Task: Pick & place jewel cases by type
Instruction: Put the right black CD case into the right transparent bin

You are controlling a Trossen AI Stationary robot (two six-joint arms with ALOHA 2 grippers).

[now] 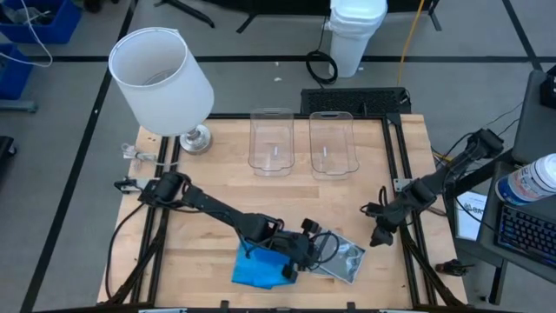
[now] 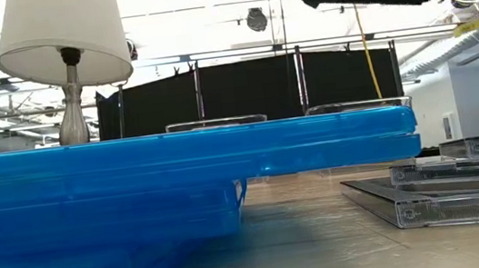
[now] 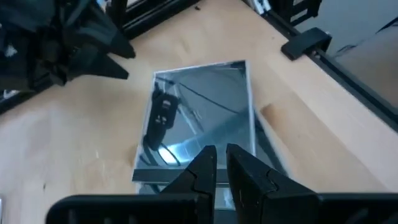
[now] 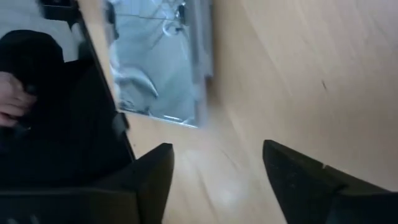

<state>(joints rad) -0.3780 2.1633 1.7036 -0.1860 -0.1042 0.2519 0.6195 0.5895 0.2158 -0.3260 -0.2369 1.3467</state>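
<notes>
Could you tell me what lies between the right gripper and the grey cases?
Only bare table separates the right gripper from the grey cases, as the high view shows.

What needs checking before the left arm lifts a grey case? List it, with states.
1. Left gripper over the grey jewel cases: ok.
2. Left fingers nearly together, nothing seen between them: cannot tell if gripping.
3. Right gripper open, empty, off to the side near the table's right edge: ok.
4. Two clear bins at the table's far side, nothing seen inside: ok.
5. Blue jewel cases beside the grey stack, possibly touching it: cannot tell.
</notes>
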